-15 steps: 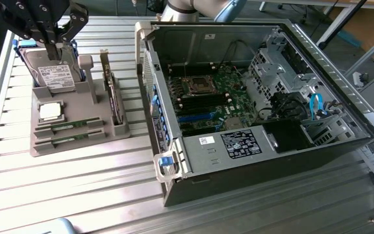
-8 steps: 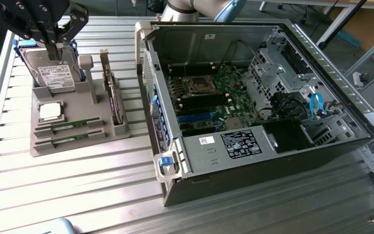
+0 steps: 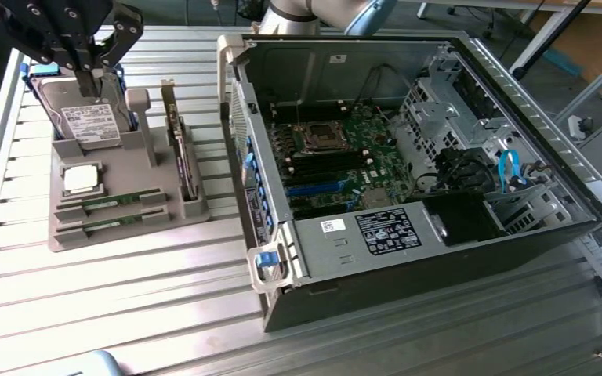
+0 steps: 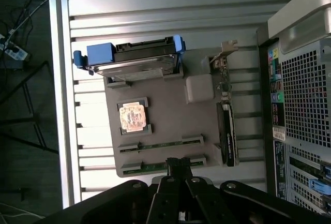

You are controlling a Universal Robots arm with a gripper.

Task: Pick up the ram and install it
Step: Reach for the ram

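Two green ram sticks (image 3: 110, 204) (image 3: 107, 225) lie side by side in slots at the near end of a grey holder tray (image 3: 123, 166). The wrist view shows them as thin strips (image 4: 160, 145) (image 4: 155, 165) on the tray (image 4: 170, 115). My gripper (image 3: 88, 78) hangs high over the tray, on the near side of the hard drive, with its fingers shut and nothing in them. Seen from the wrist, the shut fingertips (image 4: 178, 166) line up over the ram stick closest to the tray's edge.
The tray also holds an upright hard drive (image 3: 92, 119) with blue rails, a square processor chip (image 3: 81, 178) and an upright expansion card (image 3: 184, 157). An open computer case (image 3: 510, 102) with its motherboard (image 3: 348, 153) lies at the exterior view's right on a slatted metal table (image 3: 103, 305).
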